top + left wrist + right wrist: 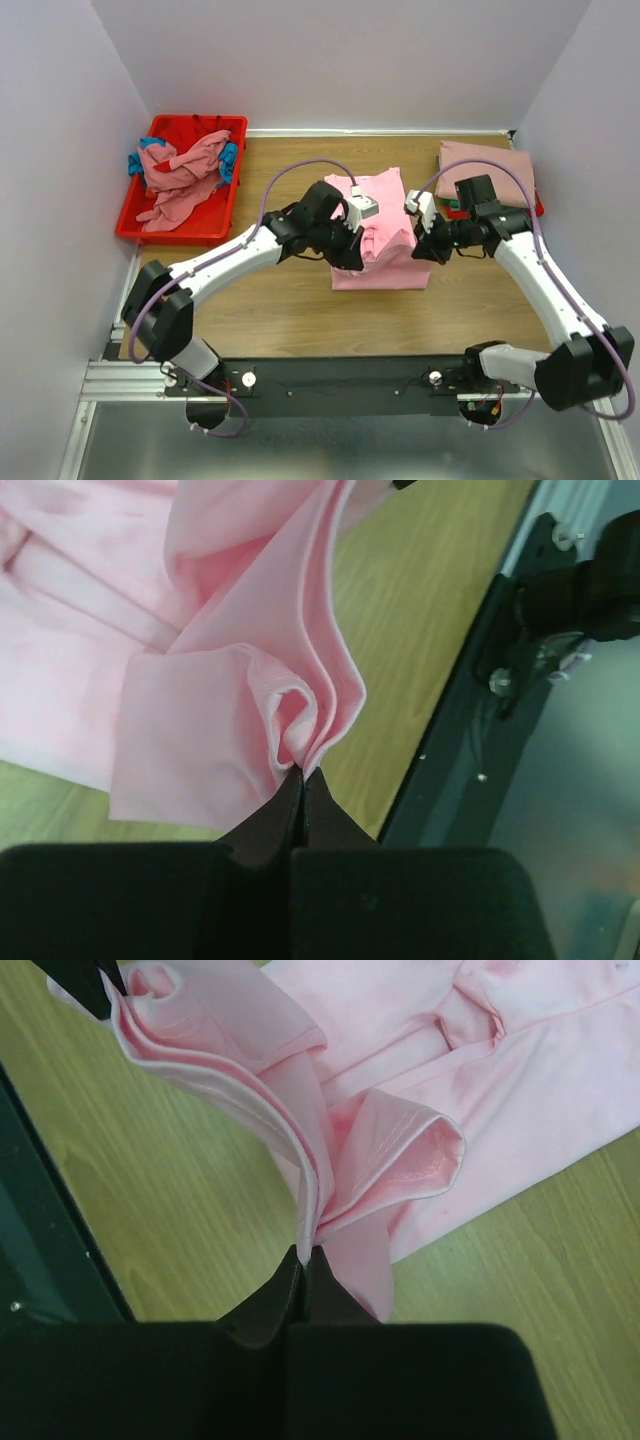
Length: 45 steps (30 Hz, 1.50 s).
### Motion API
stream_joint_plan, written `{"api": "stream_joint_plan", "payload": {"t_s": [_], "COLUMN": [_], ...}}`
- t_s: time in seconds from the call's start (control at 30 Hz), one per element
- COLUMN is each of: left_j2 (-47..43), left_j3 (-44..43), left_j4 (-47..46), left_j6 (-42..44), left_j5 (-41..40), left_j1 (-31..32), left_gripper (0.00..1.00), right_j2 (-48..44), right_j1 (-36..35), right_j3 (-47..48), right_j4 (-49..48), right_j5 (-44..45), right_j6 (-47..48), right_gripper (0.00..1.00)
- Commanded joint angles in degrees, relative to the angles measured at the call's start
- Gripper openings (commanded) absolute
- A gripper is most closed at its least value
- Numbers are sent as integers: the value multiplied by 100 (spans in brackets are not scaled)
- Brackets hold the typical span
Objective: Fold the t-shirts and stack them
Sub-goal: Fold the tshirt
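**PINK T-SHIRT PINCHED AT TWO POINTS, MID-FOLD**

At the left jaws: pressed together on a bunched hem of the pink t-shirt (200,740), with several layers gathered at the tips. At the right jaws: likewise clamped on a gathered fold of the same garment, fanning upward from the pinch in the right wrist view. Held this way, judging by the task, to carry one edge across the body as a fold. Gripped at two points, probably to keep that edge level and stop the soft cloth sagging to one side.

Raised and bunched between the two pinches near the centre of the overhead frame. Otherwise lying flat on the table (280,310), with the lower edge squared off toward the bottom of the frame. Bright plain pink, with stitched hems visible and loose creases where lifted.

Further out, at upper left: red bin (128,218) holding a heap of unfolded shirts (185,175), mostly dusty rose with teal and red showing. At upper right: folded dusty-rose shirt (487,162) over other coloured layers, likely the destination stack.
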<state>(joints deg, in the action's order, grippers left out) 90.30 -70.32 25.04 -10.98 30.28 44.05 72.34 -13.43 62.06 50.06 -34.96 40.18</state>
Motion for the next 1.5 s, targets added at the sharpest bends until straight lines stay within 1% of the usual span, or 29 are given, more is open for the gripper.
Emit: {"api": "stream_joint_plan", "payload": {"t_s": [0.0,0.1,0.13,0.33,0.5,0.6,0.77,1.07,1.17,1.3,1.47], "left_j2": [-539,-899,-970,-1383,-1480,-1419,-1165,-461,-320,-346,-680], "left_j3": [457,712,774,1353,1539,1487,1118,450,344,370,774], "left_j4": [-332,-438,-438,-622,-684,-606,-343,194,282,291,90], "left_j6": [-518,-808,-809,-1213,-1310,-1266,-1047,-493,-378,-317,-404], "left_j5": [-66,-224,-259,-374,-505,-751,-1120,-1349,-1341,-1218,-841], "left_j1": [200,489,542,841,982,982,956,737,719,710,719], "left_gripper": [0,0,0,0,0,0,0,0,0,0,0], "right_j2": [-623,-1018,-1020,-1485,-1371,-1266,-1064,-563,-457,-457,-440], "right_j1": [-2,-2,-2,7,-2,-2,-2,-2,-2,-2,-98], "right_j3": [-299,-580,-625,-669,-686,-722,-678,-389,-300,-265,-212], "right_j4": [539,741,785,970,1032,935,830,830,838,865,1338], "right_j5": [-231,-300,-327,-520,-521,-477,-424,-275,-231,-213,-389], "right_j6": [270,376,376,596,745,771,859,1114,1132,1193,1518], "right_gripper": [0,1,1,0,0,0,1,1,1,0,0]}}
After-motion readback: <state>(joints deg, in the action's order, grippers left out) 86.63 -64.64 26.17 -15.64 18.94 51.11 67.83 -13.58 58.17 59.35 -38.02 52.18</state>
